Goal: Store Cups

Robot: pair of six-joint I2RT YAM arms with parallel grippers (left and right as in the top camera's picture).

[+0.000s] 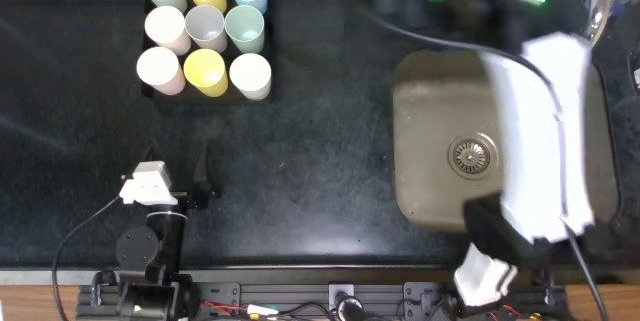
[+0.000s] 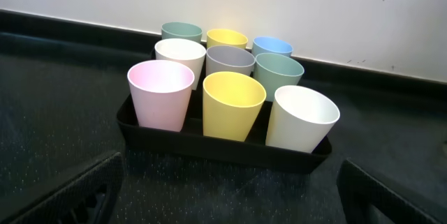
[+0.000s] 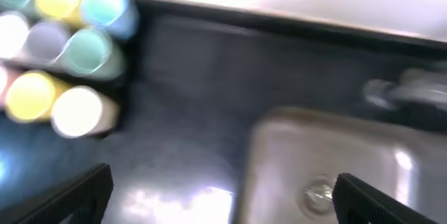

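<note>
Nine cups stand upright in a black tray (image 1: 268,93) at the counter's back left, three rows of three. The front row is a pink cup (image 2: 161,93), a yellow cup (image 2: 232,104) and a white cup (image 2: 301,118). My left gripper (image 2: 230,210) is open above the counter a little in front of the tray (image 2: 209,151), with nothing between its fingers; from above it (image 1: 180,164) sits low and left. My right gripper (image 3: 227,199) is open and empty, held high over the counter between the cups (image 3: 80,111) and the sink (image 3: 279,154).
A steel sink (image 1: 430,191) with a drain (image 1: 472,154) is set into the dark counter at the right. The white right arm (image 1: 545,131) stretches over it. A faucet (image 3: 405,91) stands behind the sink. A pale wall runs along the back.
</note>
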